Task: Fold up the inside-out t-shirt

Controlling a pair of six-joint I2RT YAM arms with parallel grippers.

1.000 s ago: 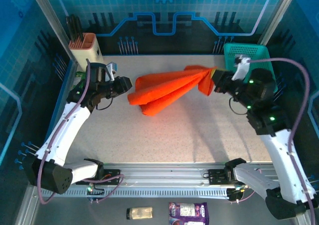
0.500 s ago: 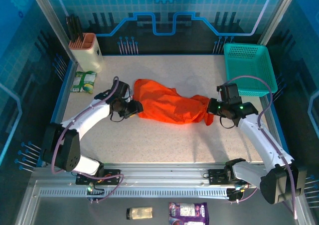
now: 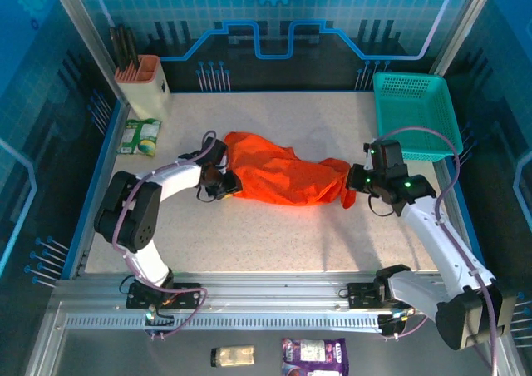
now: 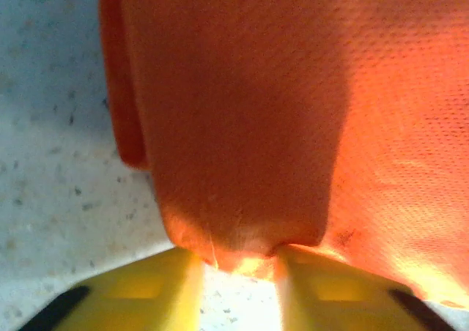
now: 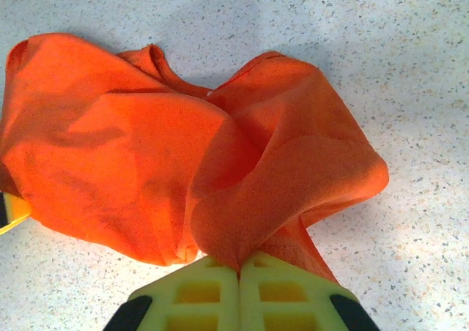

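bright orange thin-fabric t-shirt (image 3: 283, 176), aloft a second earlier, lay bunched on the speckled counter (image 3: 274, 235). right tool (image 3: 353, 186) stayed clenched on its right end. left tool (image 3: 223, 183) met the left hem, grip unclear. spreading flat probably came next.

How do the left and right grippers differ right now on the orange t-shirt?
Jaws: the right gripper is shut tight on the orange t-shirt; the left gripper has its jaws apart with the cloth's edge at their tips, pinch unclear.
Place: the left gripper is at the t-shirt's left end, the right gripper at its right end.
Cloth: bunched at the right gripper, smooth at the left gripper.
The left gripper sits low at the table, the right gripper higher.
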